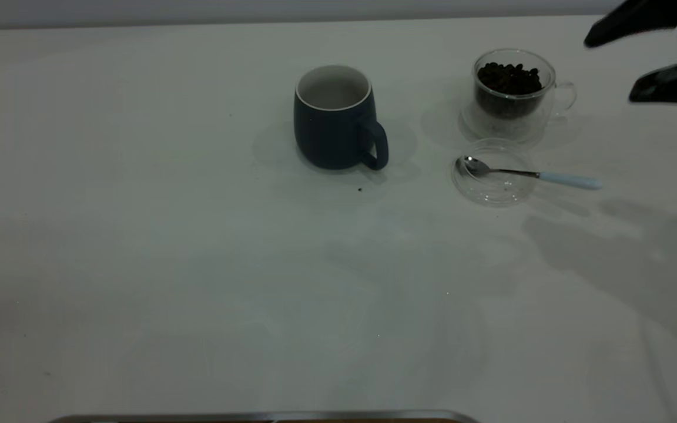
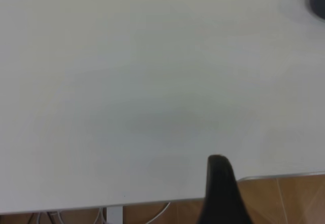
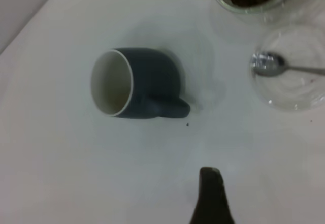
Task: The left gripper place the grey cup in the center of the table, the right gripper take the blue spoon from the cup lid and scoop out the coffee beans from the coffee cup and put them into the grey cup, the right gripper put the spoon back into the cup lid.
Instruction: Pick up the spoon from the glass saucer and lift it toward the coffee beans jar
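The rounded dark blue-grey ceramic mug (image 1: 335,120), matte outside and white within, stands upright and empty mid-worktop (image 1: 138,264), loop handle toward the camera's right. Well to its right sits the clear double-walled glass cup (image 1: 515,94) heaped with dark coffee beans (image 1: 509,78). Just in front lies the shallow transparent lid (image 1: 493,172), cradling the shiny bowl of the blue-handled spoon (image 1: 529,174). The right end effector (image 1: 647,59) hovers above the far-right edge, fingers spread wide, empty. The left end effector (image 2: 221,193) shows one dark finger; its opening cannot be told.

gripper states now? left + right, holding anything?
Left gripper: only one finger shows, over the table's edge; cannot tell, holds nothing visible.
Right gripper: open, empty, raised beside the coffee cup.
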You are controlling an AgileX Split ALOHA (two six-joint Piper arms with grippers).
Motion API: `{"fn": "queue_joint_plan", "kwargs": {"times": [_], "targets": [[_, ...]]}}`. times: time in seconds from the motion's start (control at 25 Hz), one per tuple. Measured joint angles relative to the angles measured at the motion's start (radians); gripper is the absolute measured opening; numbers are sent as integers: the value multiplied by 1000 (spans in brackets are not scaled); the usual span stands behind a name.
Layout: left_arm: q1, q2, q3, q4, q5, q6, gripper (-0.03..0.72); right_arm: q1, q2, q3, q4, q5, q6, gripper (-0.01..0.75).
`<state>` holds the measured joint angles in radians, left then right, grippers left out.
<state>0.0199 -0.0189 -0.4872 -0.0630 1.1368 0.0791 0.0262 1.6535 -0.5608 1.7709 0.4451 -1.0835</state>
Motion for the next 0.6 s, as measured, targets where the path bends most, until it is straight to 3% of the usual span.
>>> {"fn": "queue_joint_plan", "kwargs": {"times": [0.4, 0.6], "targets": [[0, 0, 0, 0, 0, 0, 567, -97, 267, -15, 21, 136, -74, 605], [0, 0, 0, 0, 0, 0, 567, -106, 362, -59, 21, 169, -102, 605]]}}
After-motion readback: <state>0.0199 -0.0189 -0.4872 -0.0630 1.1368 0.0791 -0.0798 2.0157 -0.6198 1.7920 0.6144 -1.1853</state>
